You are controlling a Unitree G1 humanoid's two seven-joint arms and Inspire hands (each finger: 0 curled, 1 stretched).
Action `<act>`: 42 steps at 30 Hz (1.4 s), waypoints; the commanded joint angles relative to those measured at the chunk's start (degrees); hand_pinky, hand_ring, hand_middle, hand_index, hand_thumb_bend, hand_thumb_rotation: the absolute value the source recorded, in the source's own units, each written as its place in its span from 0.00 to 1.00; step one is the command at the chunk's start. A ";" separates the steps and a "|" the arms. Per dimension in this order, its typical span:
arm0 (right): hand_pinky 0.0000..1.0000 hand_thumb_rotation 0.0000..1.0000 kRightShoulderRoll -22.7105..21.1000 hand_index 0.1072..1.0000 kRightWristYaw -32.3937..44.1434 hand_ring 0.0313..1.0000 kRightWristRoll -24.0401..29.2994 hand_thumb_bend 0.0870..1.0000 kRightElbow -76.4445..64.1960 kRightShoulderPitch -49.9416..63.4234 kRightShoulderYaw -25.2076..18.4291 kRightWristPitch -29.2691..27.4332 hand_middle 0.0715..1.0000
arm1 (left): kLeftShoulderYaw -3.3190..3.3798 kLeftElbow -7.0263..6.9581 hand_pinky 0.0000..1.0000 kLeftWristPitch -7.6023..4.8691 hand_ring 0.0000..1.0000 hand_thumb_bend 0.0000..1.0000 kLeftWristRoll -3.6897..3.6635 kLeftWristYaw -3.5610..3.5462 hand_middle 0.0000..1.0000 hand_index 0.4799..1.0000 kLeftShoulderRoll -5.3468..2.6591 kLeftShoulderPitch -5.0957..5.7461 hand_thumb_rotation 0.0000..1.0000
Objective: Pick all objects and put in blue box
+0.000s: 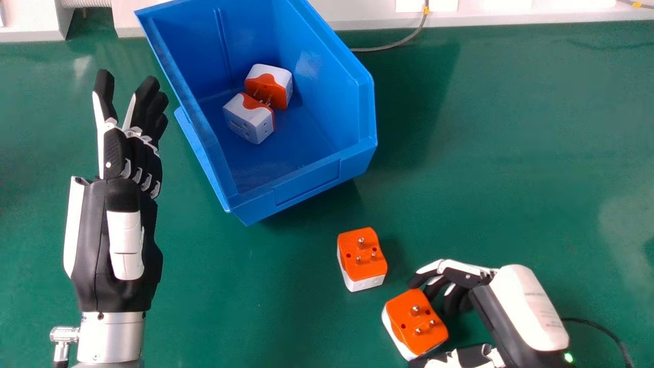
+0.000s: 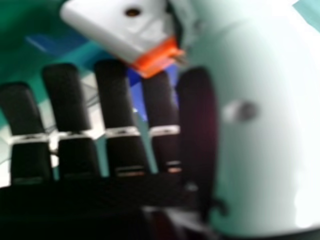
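The orange-and-white adapter [image 1: 406,318] lies at the near right, its pins facing up and its long axis slanting from far left to near right. The right hand [image 1: 529,306] is partly closed round it, fingers bent at its far end and thumb by its near end; how firm the hold is, I can't tell. Just beyond to the left, a 2nd adapter [image 1: 352,249] sits pins up on the table [image 1: 511,153], its long axis slanting less. Farther off, the blue box [image 1: 301,186] holds 2 more [image 1: 248,121]. The left hand [image 1: 120,230] is at the left, fingers straight.
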 commanded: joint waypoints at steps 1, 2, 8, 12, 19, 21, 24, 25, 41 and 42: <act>0.37 0.00 -0.17 0.50 -1.31 0.36 0.69 0.49 -0.60 -0.27 -0.95 -0.98 0.46 | 0.10 -0.58 0.99 -0.46 0.97 0.83 -0.21 -0.37 0.97 0.93 0.45 -0.37 0.97; 0.37 0.00 -0.17 0.50 -1.27 0.36 0.73 0.49 -0.74 -0.22 -1.01 -0.98 0.46 | 0.09 -0.60 0.99 -0.46 0.97 0.83 -0.21 -0.38 0.97 0.93 0.44 -0.38 0.97; 0.36 0.00 -0.29 0.49 1.14 0.36 3.05 0.48 -2.79 0.21 -2.15 -1.08 0.46 | -0.02 -0.69 0.99 -0.54 0.97 0.84 0.16 -0.10 0.97 0.93 0.17 -0.39 0.97; 0.36 0.00 -0.07 0.49 4.59 0.36 7.25 0.47 -3.50 0.14 -2.92 -2.26 0.46 | -0.04 -0.78 0.99 -0.45 0.97 0.84 0.14 -0.01 0.97 0.93 0.13 -0.40 0.97; 0.35 0.00 0.06 0.49 12.43 0.35 16.37 0.47 -7.08 -0.06 -5.77 -4.82 0.46 | -0.30 -0.56 0.99 -0.51 0.97 0.84 0.30 0.09 0.97 0.93 -0.11 -0.56 0.97; 0.35 0.00 0.16 0.48 14.21 0.35 17.89 0.47 -8.82 -0.12 -6.73 -4.92 0.46 | -0.33 -0.67 0.99 -0.44 0.97 0.84 0.23 0.08 0.97 0.93 -0.08 -0.56 0.97; 0.35 0.00 0.75 0.49 16.27 0.35 19.39 0.47 -10.82 -0.57 -7.88 -5.06 0.46 | -0.35 -0.60 0.99 -0.42 0.97 0.84 0.15 0.02 0.97 0.93 -0.06 -0.60 0.97; 0.35 0.00 0.96 0.49 17.01 0.35 20.01 0.47 -11.55 -0.77 -8.12 -5.08 0.46 | -0.37 -0.54 0.99 -0.41 0.97 0.84 0.16 0.01 0.97 0.93 -0.07 -0.64 0.97; 0.36 0.00 4.89 0.48 23.01 0.37 23.86 0.47 -19.08 -7.83 -12.16 -6.56 0.46 | -0.43 -0.60 0.99 -0.33 0.97 0.85 0.83 0.44 0.97 0.92 -0.13 -0.45 0.96; 0.36 0.00 5.23 0.48 22.90 0.37 23.60 0.47 -19.05 -8.76 -12.32 -6.86 0.46 | -0.39 -0.60 0.99 -0.36 0.97 0.85 0.91 0.50 0.97 0.92 -0.11 -0.42 0.96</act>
